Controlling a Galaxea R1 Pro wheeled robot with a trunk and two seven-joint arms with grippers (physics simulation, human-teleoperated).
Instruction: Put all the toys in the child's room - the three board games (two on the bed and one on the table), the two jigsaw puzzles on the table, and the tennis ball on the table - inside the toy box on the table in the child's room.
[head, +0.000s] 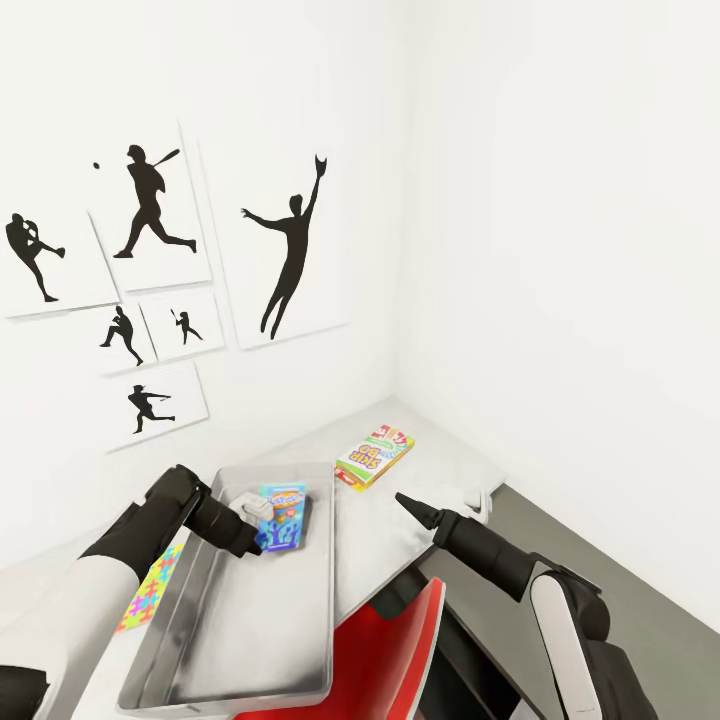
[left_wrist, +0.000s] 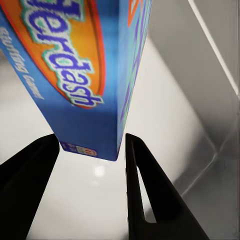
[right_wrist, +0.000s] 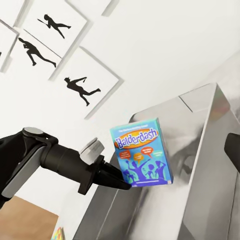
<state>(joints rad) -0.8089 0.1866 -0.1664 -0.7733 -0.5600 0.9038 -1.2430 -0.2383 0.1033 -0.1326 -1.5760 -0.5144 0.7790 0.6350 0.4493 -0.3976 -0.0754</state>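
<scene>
Corner of a white-walled room, seen from above over a pale bench (head: 400, 520). On the bench, a long grey metal toy box (head: 250, 640), open-topped. Above its far end, the left tool (head: 262, 541), black fingers (left_wrist: 145, 185) pinching the bottom edge of a blue "Balderdash" board game (head: 283, 516), held upright over the box interior; in the right wrist view the same blue box (right_wrist: 142, 152) standing on end at the tip of the left tool (right_wrist: 125, 184), above the box wall (right_wrist: 210, 165). Past the toy box, near the corner, a yellow "SKIP-BO" board game (head: 374, 456) lying flat on the bench. Beside the toy box, under the left arm, a colourful jigsaw puzzle (head: 150, 590) flat on the bench. Right tool (head: 412, 503) hovering over the bench edge, apart from everything, fingers spread wide open. A red chair (head: 380, 650) tucked below. Black baseball-player silhouettes (head: 150, 200) on white panels on the wall.
</scene>
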